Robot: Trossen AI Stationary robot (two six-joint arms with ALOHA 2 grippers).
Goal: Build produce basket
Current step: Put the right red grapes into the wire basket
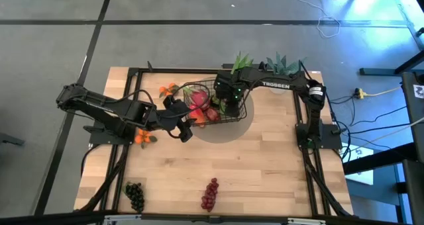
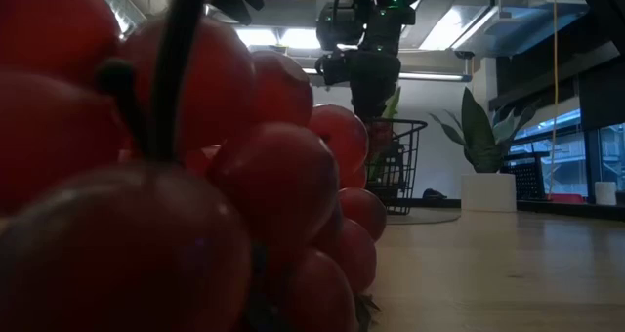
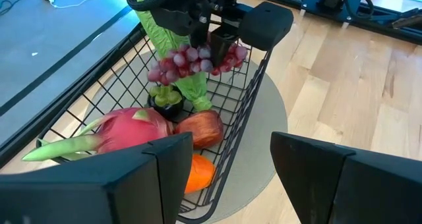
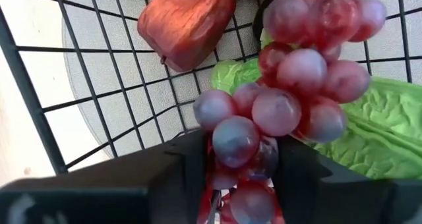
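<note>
Near edge of worktop (image 1: pixel 252 165): dark grape bunch (image 1: pixel 135 196) and red grape bunch (image 1: pixel 210 193) not yet loaded; small oranges (image 1: pixel 142 137) lie by the left arm, another orange cluster (image 1: pixel 169 90) just off the basket's left side; left end effector (image 1: pixel 186 127) hovers just outside the basket (image 1: pixel 242 114), fingers apart, holding nothing; basket sits on the round grey mat (image 1: pixel 228 132) mid-worktop, already holding dragon fruit (image 3: pixel 125 130), mango (image 3: pixel 201 128), an orange (image 3: pixel 198 172) and green leafy stalk (image 3: pixel 194 89); right end effector (image 4: pixel 241 178) is over the basket, pale grape bunch (image 4: pixel 297 85) between its fingers, clamped on the bunch as far as I can see, hanging just above the contents; estimate past halfway; remaining: release this bunch, then fetch the two near bunches and loose oranges.
</note>
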